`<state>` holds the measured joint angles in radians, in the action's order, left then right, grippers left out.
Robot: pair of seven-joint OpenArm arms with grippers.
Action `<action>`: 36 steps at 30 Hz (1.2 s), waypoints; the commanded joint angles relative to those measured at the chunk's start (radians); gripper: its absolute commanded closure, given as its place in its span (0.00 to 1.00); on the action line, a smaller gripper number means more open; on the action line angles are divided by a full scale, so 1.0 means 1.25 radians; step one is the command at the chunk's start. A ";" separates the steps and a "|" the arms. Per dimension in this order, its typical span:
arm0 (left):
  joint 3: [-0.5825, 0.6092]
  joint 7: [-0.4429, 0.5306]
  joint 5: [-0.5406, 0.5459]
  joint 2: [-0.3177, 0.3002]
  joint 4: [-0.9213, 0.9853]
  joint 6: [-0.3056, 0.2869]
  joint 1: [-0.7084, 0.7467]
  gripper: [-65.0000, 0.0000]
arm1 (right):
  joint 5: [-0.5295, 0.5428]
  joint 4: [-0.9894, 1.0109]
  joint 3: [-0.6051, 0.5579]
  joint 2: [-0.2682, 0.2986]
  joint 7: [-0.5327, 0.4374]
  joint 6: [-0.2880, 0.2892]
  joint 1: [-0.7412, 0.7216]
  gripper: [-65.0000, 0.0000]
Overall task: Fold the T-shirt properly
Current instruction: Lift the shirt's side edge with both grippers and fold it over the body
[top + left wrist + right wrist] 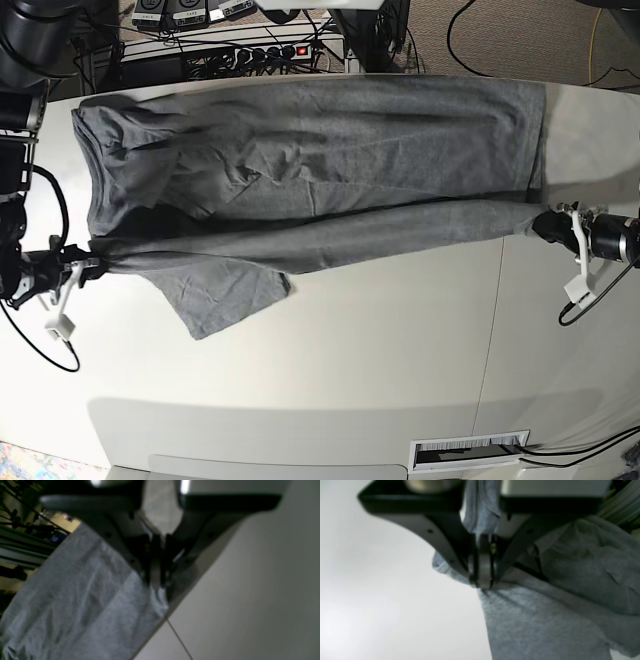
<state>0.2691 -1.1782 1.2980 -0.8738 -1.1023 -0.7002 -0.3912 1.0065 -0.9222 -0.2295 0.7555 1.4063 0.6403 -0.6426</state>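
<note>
The grey T-shirt [310,150] is lying spread across the white table [380,350], its near long edge being held taut between the left gripper [545,224] and right gripper [92,266], both clamped on fabric. Risk: the thin pinched edge is likely slipping free under tension, and the loose sleeve [225,295] is hanging out, liable to bunch inside the fold.

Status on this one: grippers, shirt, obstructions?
Left gripper and right gripper both shut on T-shirt. Near edge stretched taut between them. One sleeve trailing. Nothing in the way.

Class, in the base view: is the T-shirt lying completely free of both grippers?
No: the T-shirt is pinched by a gripper at each end.
</note>
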 commanded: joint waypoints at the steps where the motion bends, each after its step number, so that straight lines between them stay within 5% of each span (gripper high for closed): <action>1: -0.008 0.006 0.019 -0.028 -0.009 0.002 -0.017 1.00 | 0.021 -0.019 0.007 0.027 -0.008 0.014 -0.018 1.00; 9: -0.008 0.042 0.018 -0.035 -0.010 0.002 -0.017 1.00 | 0.024 -0.262 0.058 0.023 -0.039 0.041 0.110 1.00; 14: -0.008 0.034 0.009 -0.036 -0.010 0.002 -0.014 1.00 | -0.062 -0.422 0.124 0.032 -0.085 0.041 0.213 1.00; 29: -0.008 0.069 -0.012 -0.040 -0.019 0.002 0.106 1.00 | -0.052 -0.508 0.339 0.032 -0.093 0.041 0.444 1.00; 36: -0.008 0.069 -0.017 -0.093 -0.078 0.002 0.152 1.00 | -0.065 -0.537 0.353 0.032 -0.093 0.041 0.492 1.00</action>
<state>0.2691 -1.0977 1.2690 -0.9592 -1.1919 -0.6971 -0.1875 0.9203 -1.5784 0.1967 0.7647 1.3048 0.6895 -0.0093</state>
